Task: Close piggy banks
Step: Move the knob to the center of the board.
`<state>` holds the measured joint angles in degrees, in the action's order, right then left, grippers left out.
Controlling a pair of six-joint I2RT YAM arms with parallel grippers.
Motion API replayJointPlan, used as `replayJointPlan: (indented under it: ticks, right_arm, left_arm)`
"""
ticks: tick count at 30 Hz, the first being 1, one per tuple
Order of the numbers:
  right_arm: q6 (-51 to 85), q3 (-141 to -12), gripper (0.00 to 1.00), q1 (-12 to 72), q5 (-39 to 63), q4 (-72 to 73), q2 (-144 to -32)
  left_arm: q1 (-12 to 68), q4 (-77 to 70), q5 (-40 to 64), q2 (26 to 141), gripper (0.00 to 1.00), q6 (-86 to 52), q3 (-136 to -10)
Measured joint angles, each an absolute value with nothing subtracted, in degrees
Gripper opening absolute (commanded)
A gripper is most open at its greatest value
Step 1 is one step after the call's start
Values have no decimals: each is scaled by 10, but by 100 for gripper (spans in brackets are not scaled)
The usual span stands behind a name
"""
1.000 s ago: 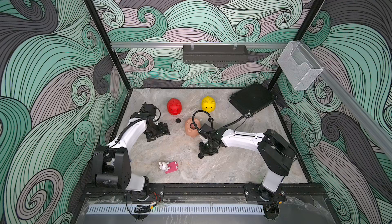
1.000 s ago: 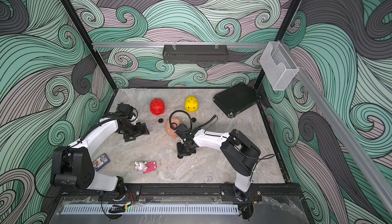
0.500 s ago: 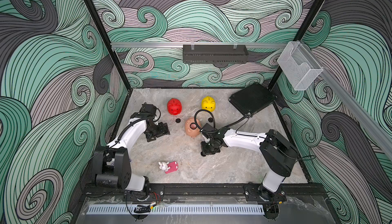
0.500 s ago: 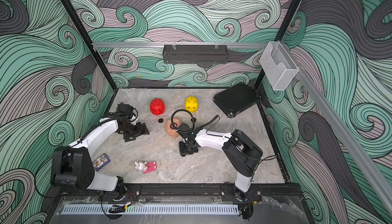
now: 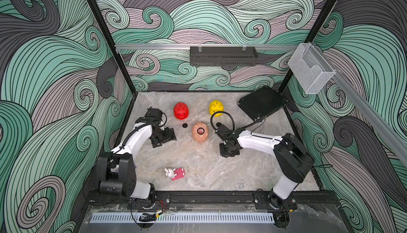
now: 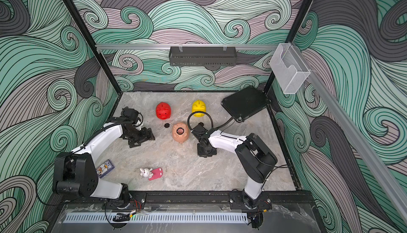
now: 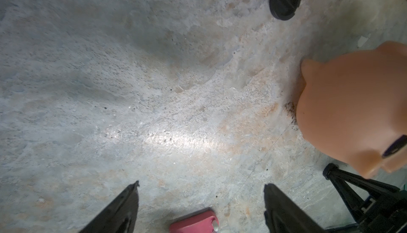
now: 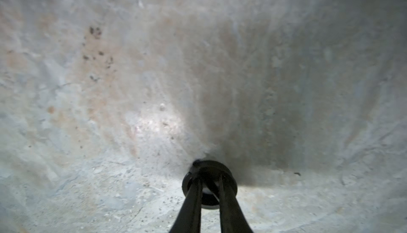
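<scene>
withdrawing right claw (image 8: 208,177) with black plug (image 8: 231,183)

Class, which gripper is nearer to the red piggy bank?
Left. The left gripper hangs close by, to the robot's left of the red piggy bank. The right gripper, holding a black plug, is farther off, beyond the peach piggy bank.

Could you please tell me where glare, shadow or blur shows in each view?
Left wrist view: a glare streak on the table, the peach pig slightly soft. Right wrist view: blurred throughout, a bright patch beside a dark shadow ahead of the right end effector, shut on a plug. Both top views: evenly lit and sharp.
</scene>
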<state>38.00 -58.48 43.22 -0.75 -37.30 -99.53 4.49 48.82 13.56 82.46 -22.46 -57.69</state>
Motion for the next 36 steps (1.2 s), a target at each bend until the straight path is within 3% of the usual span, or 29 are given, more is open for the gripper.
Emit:
replayJointPlan:
  ticks: [25, 36]
  right_arm:
    - [334, -613, 17, 431, -29, -401, -1020]
    - [320, -627, 8, 431, -30, -407, -1032]
  left_arm:
    - [45, 488, 136, 811, 88, -224, -565]
    - [45, 488, 139, 811, 89, -224, -565]
